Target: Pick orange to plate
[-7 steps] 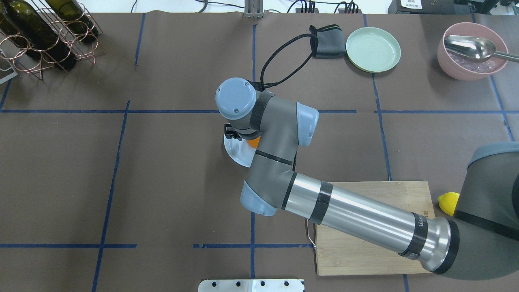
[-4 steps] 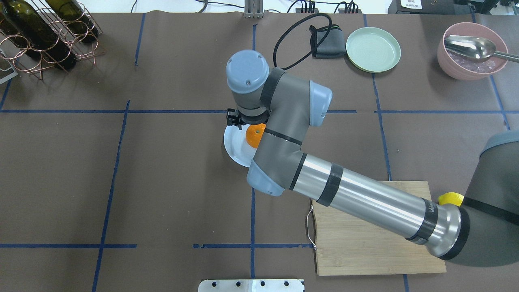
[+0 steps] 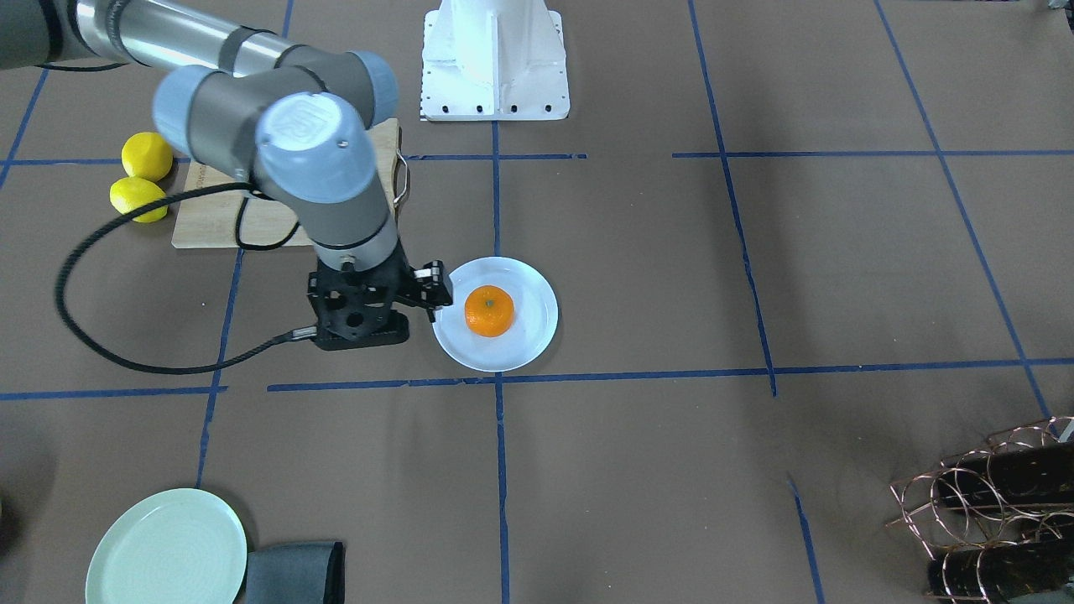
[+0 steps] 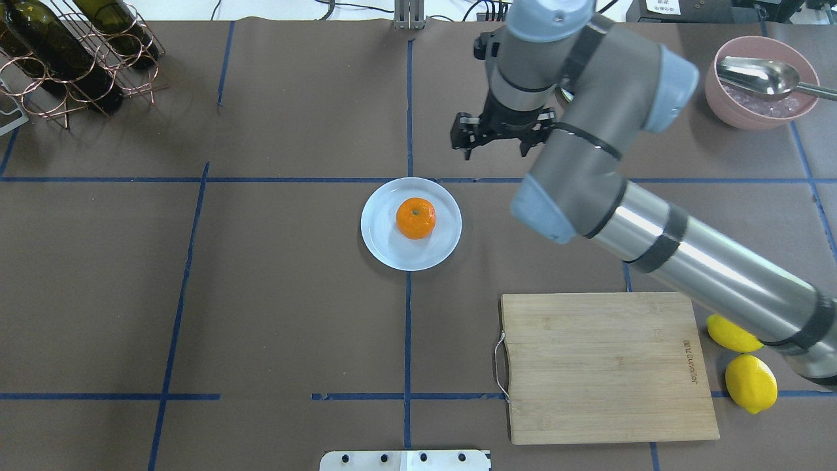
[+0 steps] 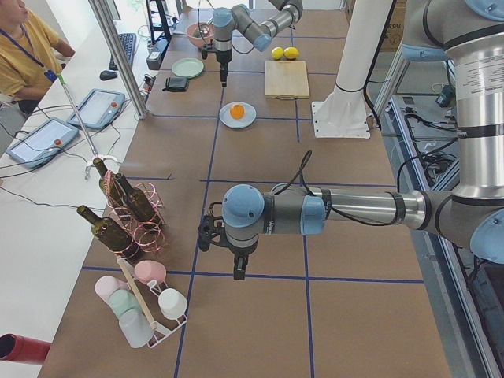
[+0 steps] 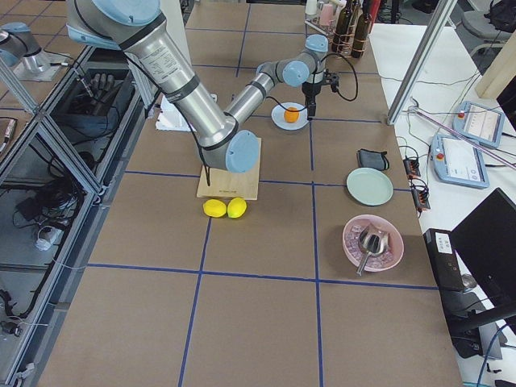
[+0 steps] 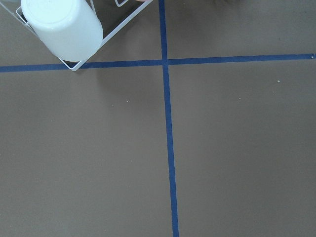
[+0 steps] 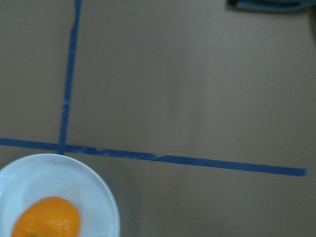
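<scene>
Fingers of the right claw (image 4: 495, 150) stand spread apart with nothing between them, pointing down above the bench (image 4: 274, 294). Back toward the robot and off to the claw's left, well clear of the fingers, the orange (image 4: 415, 218) sits near the middle of the white plate (image 4: 379, 243), stem dimple up. From the wrist view only the plate's edge and part of the fruit show in the lower corner.

Farther back on the claw's right lies a wooden cutting board (image 4: 601, 366), with two lemons (image 4: 751, 383) just beyond its right edge. Past the claw, on the operators' side, a mint-green plate (image 3: 168, 549) lies beside a dark cloth (image 3: 294, 575), and a pink bowl (image 4: 762, 98) with a metal spoon (image 4: 762, 75) stands off to the right.

Far along the bench, the left claw (image 5: 234, 268) hangs near a bottle rack (image 5: 130, 213); whether it is open or closed I cannot tell.
</scene>
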Robot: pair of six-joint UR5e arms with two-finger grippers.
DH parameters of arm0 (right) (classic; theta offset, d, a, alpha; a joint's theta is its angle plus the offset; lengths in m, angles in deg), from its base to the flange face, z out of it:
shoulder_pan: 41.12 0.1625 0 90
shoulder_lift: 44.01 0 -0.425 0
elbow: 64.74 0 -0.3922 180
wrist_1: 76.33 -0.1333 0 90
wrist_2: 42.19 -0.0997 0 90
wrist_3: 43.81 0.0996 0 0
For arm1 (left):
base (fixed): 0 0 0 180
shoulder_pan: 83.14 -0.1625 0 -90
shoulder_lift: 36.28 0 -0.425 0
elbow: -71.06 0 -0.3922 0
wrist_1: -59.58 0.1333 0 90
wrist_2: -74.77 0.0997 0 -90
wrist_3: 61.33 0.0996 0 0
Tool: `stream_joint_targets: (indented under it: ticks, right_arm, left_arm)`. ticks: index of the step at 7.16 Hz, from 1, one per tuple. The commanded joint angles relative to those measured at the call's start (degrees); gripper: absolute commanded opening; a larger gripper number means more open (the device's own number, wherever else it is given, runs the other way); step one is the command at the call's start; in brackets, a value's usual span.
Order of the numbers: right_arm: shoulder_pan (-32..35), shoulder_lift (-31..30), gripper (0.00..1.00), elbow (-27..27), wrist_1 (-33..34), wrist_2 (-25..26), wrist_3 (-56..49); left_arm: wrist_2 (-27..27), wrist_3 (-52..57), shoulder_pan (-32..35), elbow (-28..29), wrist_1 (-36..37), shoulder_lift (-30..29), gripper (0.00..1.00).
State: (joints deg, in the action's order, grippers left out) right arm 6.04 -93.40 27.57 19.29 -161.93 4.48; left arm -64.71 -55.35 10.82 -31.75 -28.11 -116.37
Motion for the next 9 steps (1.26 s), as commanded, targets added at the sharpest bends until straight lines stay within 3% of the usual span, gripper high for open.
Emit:
stream_joint_targets:
  ticks: [1, 2, 5, 9]
  right_arm:
    - [10.53, -13.14, 1.00, 10.66, 3.76, -4.88, -20.14]
    - [14.84, -19.28, 1.00, 13.13, 4.65, -4.98, -31.13]
    - [28.55, -32.58, 1.00, 12.72, 4.57, -9.35, -58.59]
    - [35.00, -43.84, 1.00, 12.71, 3.96, -10.34, -59.54]
  left_arm:
    - [0.00, 0.00, -0.01, 0.15, 0.07, -0.24, 1.00]
    - [0.00, 0.00, -0.01, 0.07, 0.15, -0.24, 1.00]
    - [0.00, 0.00, -0.10, 0.07, 0.07, -0.41, 1.00]
    - [0.00, 0.00, -0.10, -0.02, 0.07, -0.59, 1.00]
